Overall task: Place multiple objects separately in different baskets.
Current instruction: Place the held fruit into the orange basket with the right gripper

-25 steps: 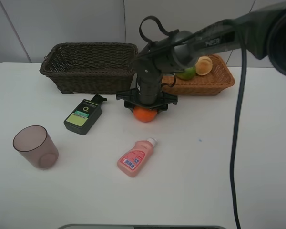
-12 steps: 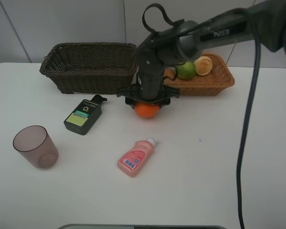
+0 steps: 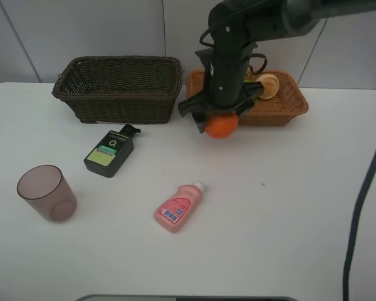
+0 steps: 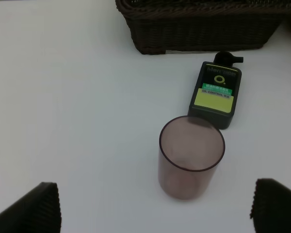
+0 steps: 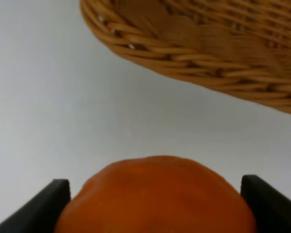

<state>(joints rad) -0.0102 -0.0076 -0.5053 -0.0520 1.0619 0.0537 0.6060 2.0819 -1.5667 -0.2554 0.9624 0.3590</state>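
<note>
1. From the high camera, the orange (image 3: pixel 222 127) is seen clamped in the right gripper (image 3: pixel 220 120), raised in front of the tan basket (image 3: pixel 282 108), where a peach (image 3: pixel 268 86) lies. The green bottle (image 3: pixel 109 152), cup (image 3: pixel 47 192) and pink bottle (image 3: pixel 178 205) are left on the table (image 3: pixel 288 219); the dark basket (image 3: pixel 119 88) is set behind.
2. At the left wrist, the left gripper (image 4: pixel 155 211) is shown spread wide, with the cup (image 4: pixel 191 158), green bottle (image 4: pixel 216 94) and dark basket (image 4: pixel 199 29) ahead.
3. At the right wrist, the orange (image 5: pixel 155 191) is gripped between both fingers (image 5: pixel 51 204), near the tan basket (image 5: pixel 208 48).
</note>
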